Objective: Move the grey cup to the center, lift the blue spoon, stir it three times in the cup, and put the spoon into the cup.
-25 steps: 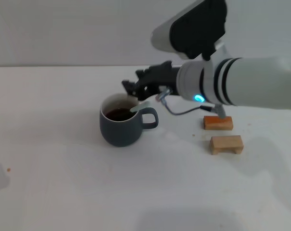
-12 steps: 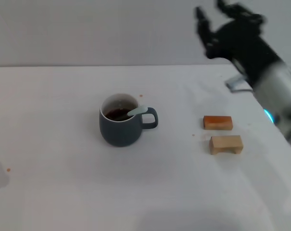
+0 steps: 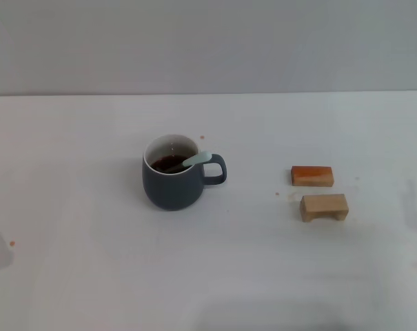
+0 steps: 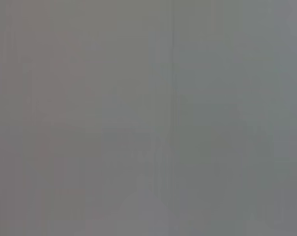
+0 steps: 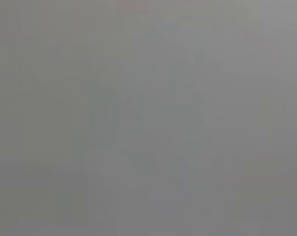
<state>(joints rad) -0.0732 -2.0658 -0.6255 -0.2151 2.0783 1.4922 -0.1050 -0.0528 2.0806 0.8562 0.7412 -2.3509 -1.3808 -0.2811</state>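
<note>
Item 1: the grey cup (image 3: 171,183). Rounded dark blue-grey mug, white inside, standing upright on the white tabletop (image 3: 91,276) near its middle, somewhat toward the left edge. Its loop handle (image 3: 216,169) points toward the right edge. Dark brown liquid (image 3: 168,164) sits inside, and a few brown marks show on the white inner wall above it.

Item 2: the blue spoon (image 3: 195,160). It rests inside the grey cup, bowl end down in the liquid and hidden there. The pale light-blue handle leans over the rim on the side of the loop handle, its tip just above that handle.

Item 3: orange-brown wooden block (image 3: 312,176). It lies flat, toward the right edge, well apart from the cup.

Item 4: pale wooden block (image 3: 324,207). It lies just beside the orange-brown block, on the side of the near edge, apart from it by a narrow gap. A notch shows in its underside.

Item 5: small brown spots. One spot (image 3: 202,137) lies just behind the cup, another (image 3: 12,243) near the left edge.

Item 6: left and right grippers. Neither appears in the head view. Both wrist views show only a flat grey field, so the state of either claw cannot be told.
</note>
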